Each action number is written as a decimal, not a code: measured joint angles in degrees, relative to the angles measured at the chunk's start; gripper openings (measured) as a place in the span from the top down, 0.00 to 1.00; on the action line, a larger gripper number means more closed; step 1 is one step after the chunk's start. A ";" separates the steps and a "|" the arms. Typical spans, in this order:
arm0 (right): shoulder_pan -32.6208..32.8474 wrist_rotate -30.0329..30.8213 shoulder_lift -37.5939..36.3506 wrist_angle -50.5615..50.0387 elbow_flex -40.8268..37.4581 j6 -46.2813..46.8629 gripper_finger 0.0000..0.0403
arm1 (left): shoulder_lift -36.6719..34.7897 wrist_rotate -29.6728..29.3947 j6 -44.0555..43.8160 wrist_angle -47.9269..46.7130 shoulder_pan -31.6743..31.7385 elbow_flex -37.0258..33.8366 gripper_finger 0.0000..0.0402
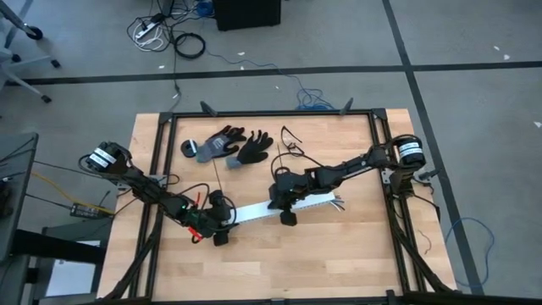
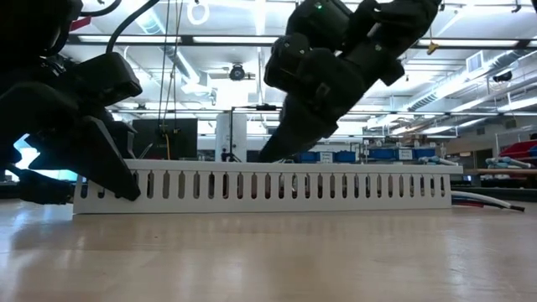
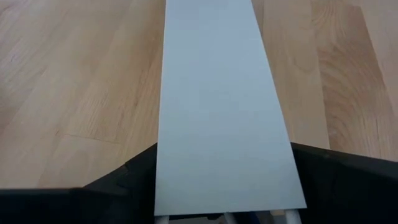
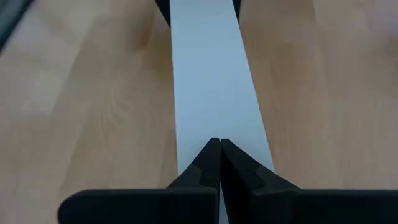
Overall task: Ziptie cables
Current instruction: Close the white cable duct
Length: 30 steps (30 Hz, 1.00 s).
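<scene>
Left gripper (image 1: 222, 222) sits low at the near-left of the wooden table (image 1: 339, 263), fingers (image 3: 118, 186) part shut, one on each side of the left end of the white slotted strip (image 1: 258, 210) — clamped on its width, per the left wrist view. In the low view that strip (image 2: 268, 189) stands on edge on the tabletop, slots upright, the left gripper at its left end.

Behind it, toward the far side, a pair of dark gloves (image 1: 230, 146) lies flat, well apart from both arms.

Right gripper (image 1: 286, 207) is at mid-table over the strip, fingers (image 4: 205, 168) pressed tight together, nothing between them, tips pointing down over the strip's flat top.

Cables (image 1: 337, 202) — only their ends show, poking out past the strip's right end, lying on the table.
</scene>
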 joint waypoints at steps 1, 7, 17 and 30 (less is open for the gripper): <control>-0.11 -0.59 0.41 1.00 0.03 0.00 1.00 | 0.00 -0.01 -0.14 0.00 0.00 0.00 0.40; -0.48 -2.90 1.76 5.67 -0.04 -0.39 1.00 | 0.00 0.04 -0.12 0.08 0.09 0.00 0.40; -1.12 -2.10 -2.04 4.95 -0.24 -1.90 1.00 | 0.11 0.86 -0.02 0.48 0.75 0.15 0.40; -0.76 -3.45 2.24 1.77 0.14 0.53 1.00 | 0.02 0.81 0.15 0.01 0.66 0.10 0.40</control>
